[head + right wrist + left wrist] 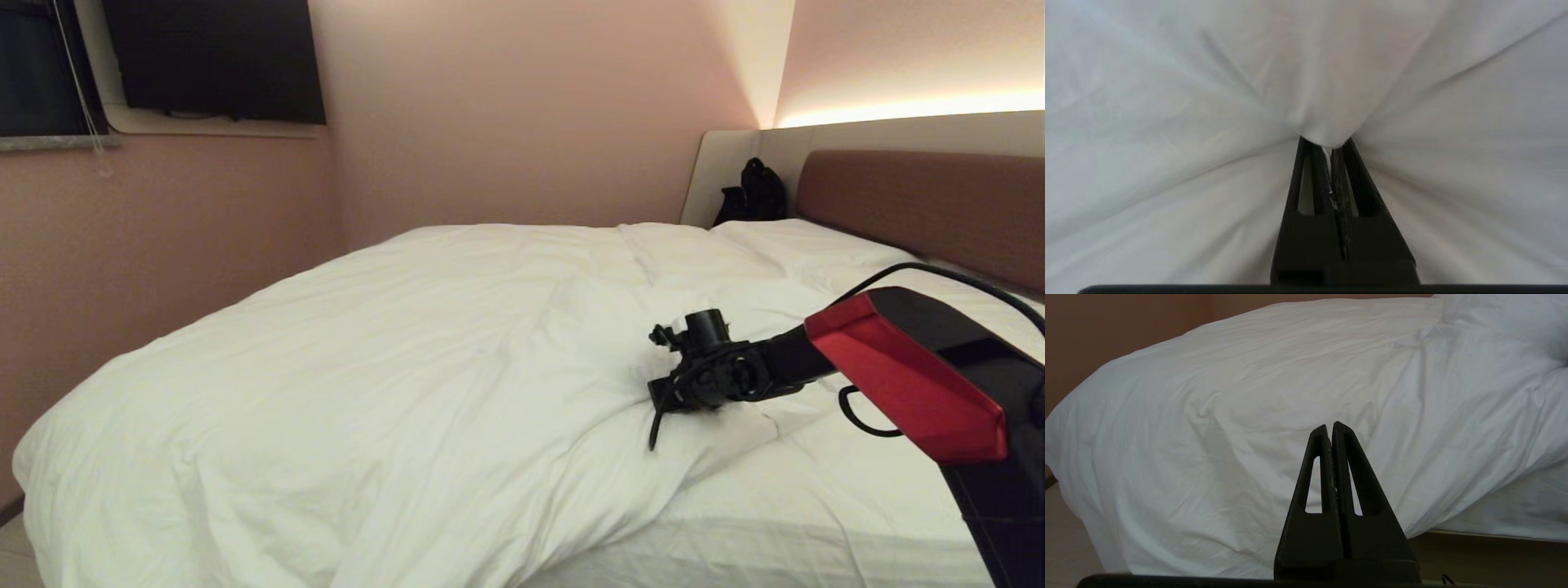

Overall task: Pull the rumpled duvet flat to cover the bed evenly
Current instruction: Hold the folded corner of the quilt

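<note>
The puffy white duvet (367,367) lies rumpled over the left and middle of the bed (816,531), its near right edge folded back on the bare sheet. My right arm (898,367) reaches in from the right and its wrist sits on that folded edge. In the right wrist view my right gripper (1327,145) is shut on a pinch of the duvet (1208,81), with creases fanning out from the tips. My left gripper (1330,426) is shut and empty, held low beside the bed, facing the duvet (1229,416) where it hangs over the side.
The reddish-brown headboard (922,204) runs along the right. A black bag (755,196) stands in the far corner of the bed. A dark screen (212,57) hangs on the pink wall. Pale floor (1065,539) shows beside the bed.
</note>
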Available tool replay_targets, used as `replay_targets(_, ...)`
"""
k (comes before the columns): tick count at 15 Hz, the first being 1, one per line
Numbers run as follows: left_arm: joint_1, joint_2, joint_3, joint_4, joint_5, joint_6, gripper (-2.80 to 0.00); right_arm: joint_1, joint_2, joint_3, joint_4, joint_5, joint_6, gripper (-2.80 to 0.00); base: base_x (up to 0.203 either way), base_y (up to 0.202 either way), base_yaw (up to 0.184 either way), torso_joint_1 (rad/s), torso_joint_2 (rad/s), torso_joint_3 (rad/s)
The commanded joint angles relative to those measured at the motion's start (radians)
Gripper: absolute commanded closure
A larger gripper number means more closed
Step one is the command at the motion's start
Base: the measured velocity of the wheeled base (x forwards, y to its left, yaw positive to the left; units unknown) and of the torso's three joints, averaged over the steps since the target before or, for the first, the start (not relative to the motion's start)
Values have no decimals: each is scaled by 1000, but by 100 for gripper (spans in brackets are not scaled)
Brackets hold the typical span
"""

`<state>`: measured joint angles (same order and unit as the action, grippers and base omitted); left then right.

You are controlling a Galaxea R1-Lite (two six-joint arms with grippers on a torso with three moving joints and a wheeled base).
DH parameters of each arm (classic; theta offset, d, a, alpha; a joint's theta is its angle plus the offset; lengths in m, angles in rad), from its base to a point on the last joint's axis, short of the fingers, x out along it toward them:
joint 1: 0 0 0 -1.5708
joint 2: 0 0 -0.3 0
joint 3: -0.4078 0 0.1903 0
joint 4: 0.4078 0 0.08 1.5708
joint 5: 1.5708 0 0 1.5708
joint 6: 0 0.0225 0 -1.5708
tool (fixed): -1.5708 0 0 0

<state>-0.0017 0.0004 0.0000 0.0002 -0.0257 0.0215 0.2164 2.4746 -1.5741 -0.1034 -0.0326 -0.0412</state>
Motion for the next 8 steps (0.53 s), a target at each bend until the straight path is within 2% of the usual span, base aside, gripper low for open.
replay_targets(1, 0, 0, 0, 0, 0, 0, 0, 1, -25, 0, -6, 0, 9, 0, 0, 0, 0, 0, 0, 0)
replay_targets(8, 0, 0, 0, 0, 0, 0, 0, -23, -275, 41, 56, 14, 75, 0, 0, 0, 0, 0, 0, 0)
